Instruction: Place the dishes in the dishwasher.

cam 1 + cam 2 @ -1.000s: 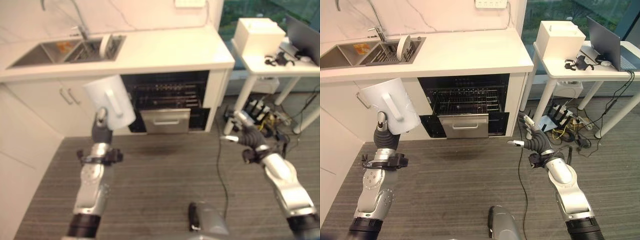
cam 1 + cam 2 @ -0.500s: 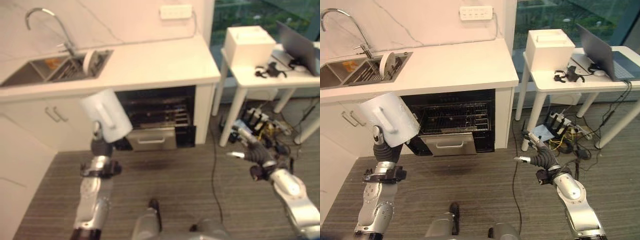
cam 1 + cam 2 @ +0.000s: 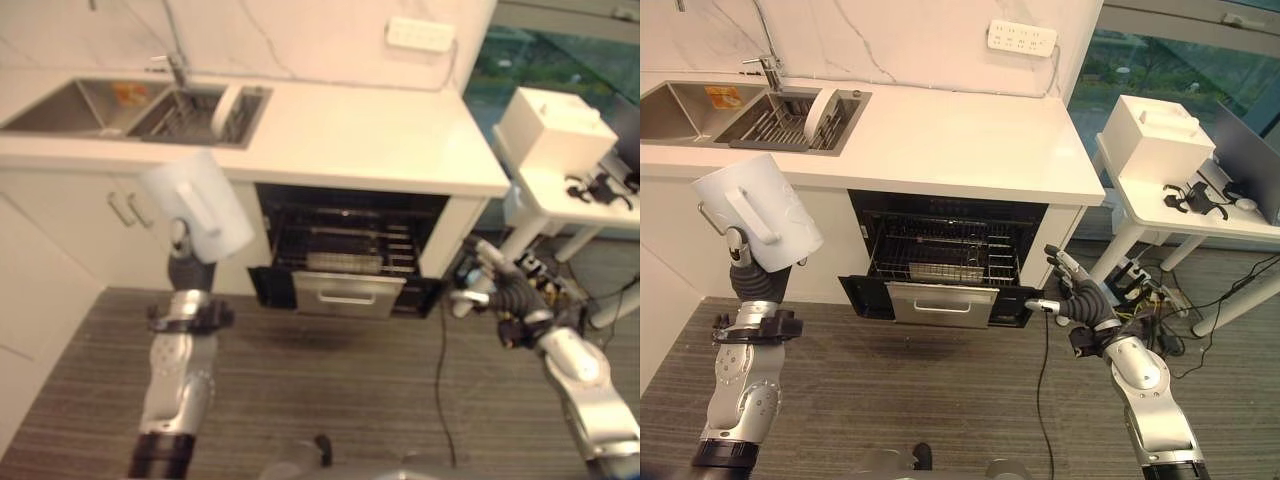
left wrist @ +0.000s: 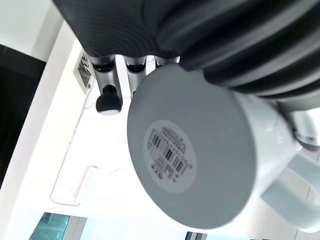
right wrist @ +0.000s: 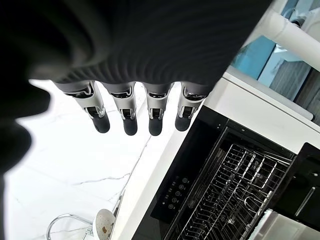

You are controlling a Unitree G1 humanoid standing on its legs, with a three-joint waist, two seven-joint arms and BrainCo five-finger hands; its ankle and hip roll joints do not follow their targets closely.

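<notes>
One long white counter (image 3: 940, 135) runs above the open dishwasher (image 3: 945, 262), whose wire rack (image 3: 945, 258) sits inside. Left of the opening, the left hand (image 3: 740, 262) grips a big white mug (image 3: 758, 212), raised against the cupboards. Right of the dishwasher, the right hand (image 3: 1077, 300) hovers with fingers spread, holding nothing. A plate (image 3: 820, 106) stands in the sink (image 3: 700, 112).
</notes>
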